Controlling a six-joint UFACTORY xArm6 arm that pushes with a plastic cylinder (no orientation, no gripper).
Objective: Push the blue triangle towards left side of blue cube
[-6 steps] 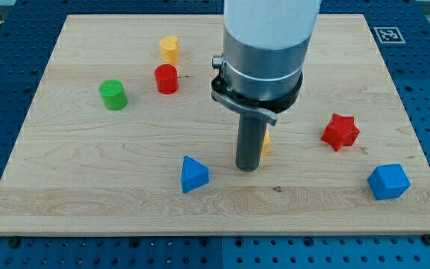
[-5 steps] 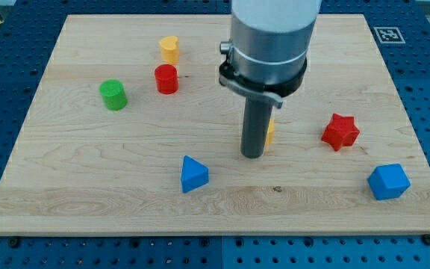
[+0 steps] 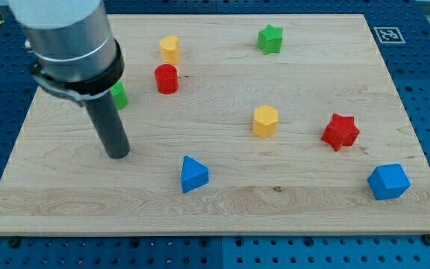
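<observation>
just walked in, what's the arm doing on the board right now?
My tip sits on the wooden board, to the view's left of the blue triangle and apart from it, not touching. The blue cube lies far off at the view's lower right, so the triangle has yet to be pushed that way. Between them nothing blocks the path; the yellow block and red star sit higher up. The green cylinder is partly hidden behind the rod.

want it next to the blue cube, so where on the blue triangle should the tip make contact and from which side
Push on the blue triangle's face toward the view's left, coming from that side. The blue cube lies far to the view's right and slightly lower, so the push runs rightward. My tip is already left of the triangle and slightly higher, with a gap between them.
</observation>
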